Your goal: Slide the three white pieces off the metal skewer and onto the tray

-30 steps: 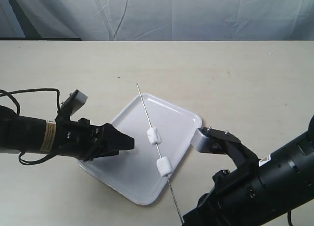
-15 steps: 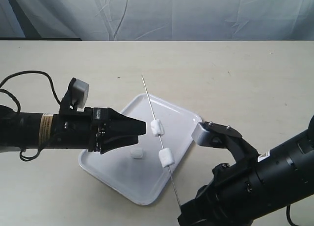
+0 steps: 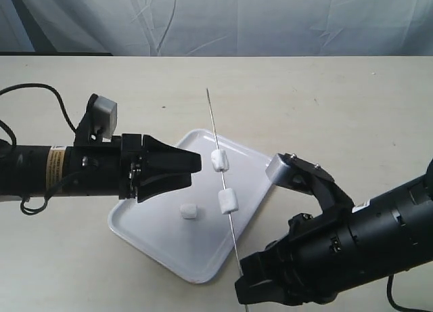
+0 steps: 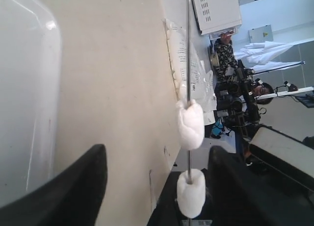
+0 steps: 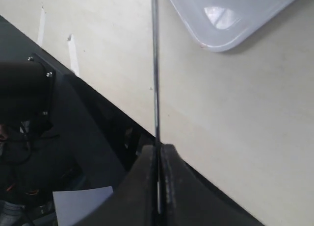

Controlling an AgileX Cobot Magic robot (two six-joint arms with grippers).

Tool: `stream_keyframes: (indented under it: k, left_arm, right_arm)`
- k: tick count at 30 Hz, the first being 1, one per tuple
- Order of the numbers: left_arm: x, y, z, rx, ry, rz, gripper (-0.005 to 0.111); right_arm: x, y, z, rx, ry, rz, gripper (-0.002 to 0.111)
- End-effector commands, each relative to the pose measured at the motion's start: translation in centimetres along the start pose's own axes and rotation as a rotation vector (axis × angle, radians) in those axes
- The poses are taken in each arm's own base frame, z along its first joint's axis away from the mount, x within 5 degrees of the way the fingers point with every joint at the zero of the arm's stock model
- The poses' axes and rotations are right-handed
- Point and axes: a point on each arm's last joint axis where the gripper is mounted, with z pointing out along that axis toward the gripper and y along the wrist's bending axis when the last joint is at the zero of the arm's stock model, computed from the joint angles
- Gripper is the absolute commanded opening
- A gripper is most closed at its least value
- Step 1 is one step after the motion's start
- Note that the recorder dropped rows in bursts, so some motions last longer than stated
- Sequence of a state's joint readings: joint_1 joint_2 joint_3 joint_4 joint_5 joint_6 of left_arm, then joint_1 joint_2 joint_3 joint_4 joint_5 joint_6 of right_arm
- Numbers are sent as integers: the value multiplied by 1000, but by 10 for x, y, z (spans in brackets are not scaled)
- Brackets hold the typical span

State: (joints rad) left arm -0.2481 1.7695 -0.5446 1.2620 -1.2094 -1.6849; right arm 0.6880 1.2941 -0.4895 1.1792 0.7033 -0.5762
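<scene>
Three small, soft, rounded white pieces are in view. Two are threaded on the skewer, the upper piece (image 3: pixel 219 160) and the lower piece (image 3: pixel 229 201), with a gap between them. One loose piece (image 3: pixel 189 212) lies on the tray near its middle. One thin, straight silver-grey metal skewer (image 3: pixel 214 132) slants across the right part of one flat, glossy white rectangular tray (image 3: pixel 152 236) with rounded corners and a low rim. Its free tip reaches past the tray's far edge.

Two black grippers are at work. The right gripper (image 3: pixel 243 288) is clamped on the skewer's near end, its fingers (image 5: pixel 147 177) pressed together with the skewer (image 5: pixel 154 64) running out between them. The left gripper (image 3: pixel 194 174) holds nothing. Its jaws are spread and its tips sit over the tray, just short of the upper piece. Its wrist view shows the skewer (image 4: pixel 188 64) and both threaded pieces between the two dark fingers (image 4: pixel 73 187).

The tray rests on a bare cream tabletop (image 3: pixel 325 102), with a wrinkled pale cloth backdrop (image 3: pixel 237 17) behind. Beyond the table edge, the left wrist view shows a white vented box (image 4: pixel 216 10) and a person (image 4: pixel 224 47) among equipment. In the exterior view the right gripper hides only the clamped part of the skewer.
</scene>
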Motion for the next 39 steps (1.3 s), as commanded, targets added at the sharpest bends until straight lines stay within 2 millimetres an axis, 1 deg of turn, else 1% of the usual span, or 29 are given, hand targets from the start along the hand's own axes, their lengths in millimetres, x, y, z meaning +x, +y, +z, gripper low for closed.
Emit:
stream_keyframes:
  k: [1,4,8,13,20,22,26,30,32,39]
  left_arm:
    - [1,-8,4,27,12,-22,57]
    - [4,-11,9,37,18,-23,57]
    - [3,-14,14,54,-19,-39,57]
    - [-2,-20,19,72,-7,-26,57]
    - [-5,-22,20,77,-14,-24,57]
    - [-4,-21,20,76,-7,-23,52]
    - [-2,-21,20,72,15,-14,35]
    - [-1,-21,20,70,23,-11,23]
    - [-1,-21,20,70,23,-11,20]
    - [-2,-21,20,71,18,-11,20]
  right_arm:
    - [0,2,-1,-23,-17,-2,-1]
    - [2,4,-1,-37,0,-10,-1]
    - [3,7,-1,-74,11,-20,-1]
    - [4,9,-2,-96,26,-38,-1]
    - [5,10,-2,-104,35,-46,-1]
    - [4,9,-2,-100,30,-48,-1]
    - [3,8,-2,-90,17,-50,-1]
    - [2,8,-2,-82,7,-49,-1]
    - [2,7,-2,-80,4,-49,-1]
    - [2,7,-1,-71,-2,-52,-1]
